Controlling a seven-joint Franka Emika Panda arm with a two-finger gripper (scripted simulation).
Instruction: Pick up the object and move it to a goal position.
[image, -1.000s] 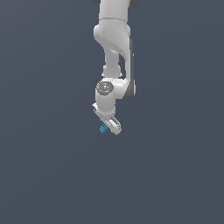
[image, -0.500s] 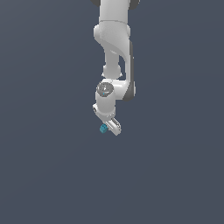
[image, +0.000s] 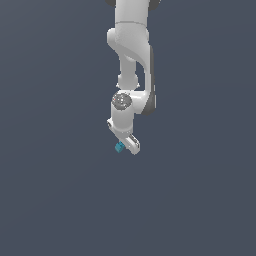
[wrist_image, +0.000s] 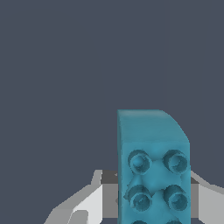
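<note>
We saw tool (image: 126, 147) clamped on teal studded block (wrist_image: 153, 166), fingers flanking its sides, likely so we could carry it goalward.

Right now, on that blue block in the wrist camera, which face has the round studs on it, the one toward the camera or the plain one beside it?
The camera-facing face of the teal block: round studs in pairs; the adjoining face is smooth.

Simulated scene: flat, uniform slate-grey backdrop, no furniture, no walls; white robot arm (image: 131, 60) rendered without texture.
</note>
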